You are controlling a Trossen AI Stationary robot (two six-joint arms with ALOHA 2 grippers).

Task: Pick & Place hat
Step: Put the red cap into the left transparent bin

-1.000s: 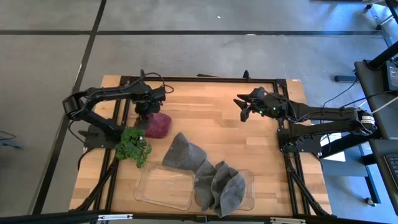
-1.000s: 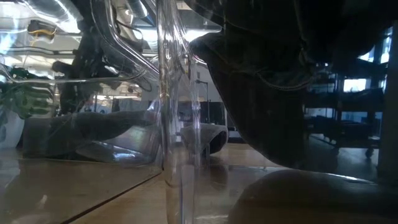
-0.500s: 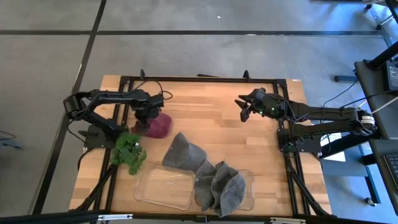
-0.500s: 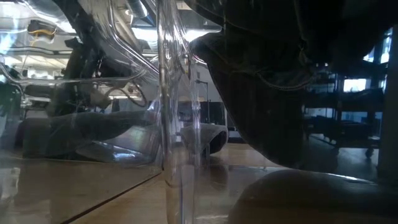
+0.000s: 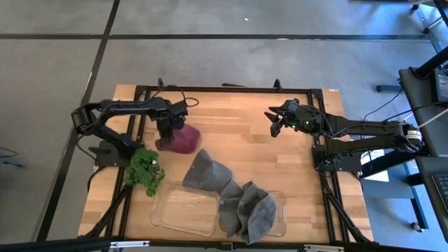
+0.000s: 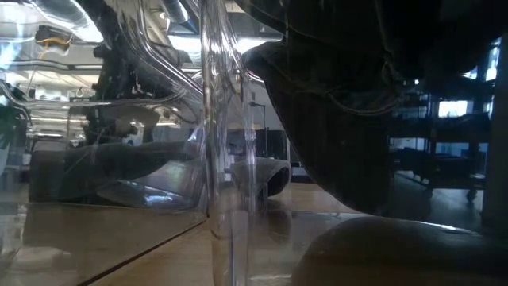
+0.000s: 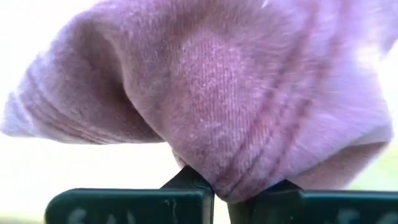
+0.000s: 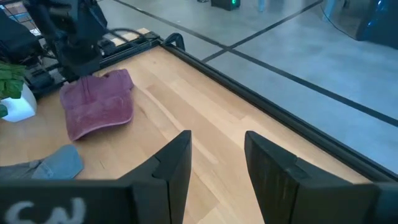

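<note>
A maroon hat (image 5: 180, 140) lies on the wooden table at the far left; it also shows in the right wrist view (image 8: 99, 106). My left gripper (image 5: 168, 128) stands over the hat's left edge, shut on its cloth (image 7: 236, 93). My right gripper (image 5: 274, 126) hovers open at the far right, well away from the hat, with nothing between its fingers (image 8: 217, 155). Two grey hats lie nearer: one (image 5: 206, 171) on the table, the other (image 5: 250, 210) on the clear tray. My left gripper pinches a gathered fold of the maroon hat's cloth (image 7: 225, 186) between its two fingers, at the hat's left edge (image 8: 84, 84). The fingers come from above, pointing down. The rest of the hat lies on the table.
A clear plastic tray (image 5: 164, 213) sits at the near edge, its wall (image 6: 222, 159) right in front of the low view. A green potted plant (image 5: 145, 171) stands at the near left beside the left arm. Bare wood lies between the two arms.
My left gripper has come down onto the maroon hat's left edge and shut on its cloth, bunching that edge. The green plant has shifted a little toward the table's near-left.
</note>
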